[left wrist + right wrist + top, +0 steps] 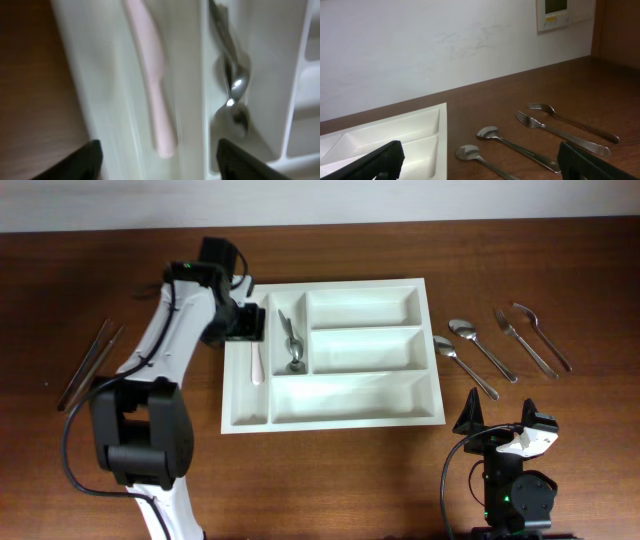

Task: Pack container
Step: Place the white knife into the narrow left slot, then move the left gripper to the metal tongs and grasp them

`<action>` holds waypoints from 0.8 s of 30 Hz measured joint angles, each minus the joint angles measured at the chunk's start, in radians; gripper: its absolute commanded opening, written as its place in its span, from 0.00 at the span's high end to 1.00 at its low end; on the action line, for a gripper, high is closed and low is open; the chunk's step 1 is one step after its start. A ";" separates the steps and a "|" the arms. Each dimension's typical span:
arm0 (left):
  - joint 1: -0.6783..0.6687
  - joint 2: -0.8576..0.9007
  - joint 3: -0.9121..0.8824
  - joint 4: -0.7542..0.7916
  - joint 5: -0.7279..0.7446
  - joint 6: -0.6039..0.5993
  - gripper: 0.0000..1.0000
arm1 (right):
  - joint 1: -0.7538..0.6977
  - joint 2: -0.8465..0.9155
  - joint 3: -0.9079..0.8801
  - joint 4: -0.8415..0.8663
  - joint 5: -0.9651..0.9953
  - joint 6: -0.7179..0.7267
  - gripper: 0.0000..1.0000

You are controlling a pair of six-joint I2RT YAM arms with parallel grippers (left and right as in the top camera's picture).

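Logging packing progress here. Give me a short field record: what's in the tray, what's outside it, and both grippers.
container: white, five compartments, three wide ones empty
leftmost narrow slot: pink utensil
next narrow slot: metal spoons
right of container: two spoons, two forks
left of container: long metal pieces
left gripper: open, above pink utensil
right gripper: open, holding nothing

Brown wooden table (560,250) against white wall (420,50)
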 measured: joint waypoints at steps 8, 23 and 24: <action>0.134 -0.047 0.230 -0.169 -0.287 0.251 0.07 | 0.000 0.000 0.000 0.000 0.000 0.000 0.01; 0.472 -0.062 0.236 -0.179 -0.385 0.479 0.08 | 0.000 0.000 0.000 0.000 0.000 0.000 0.01; 0.499 -0.062 0.236 -0.166 -0.348 0.505 0.08 | 0.000 0.000 0.000 0.000 0.000 0.000 0.01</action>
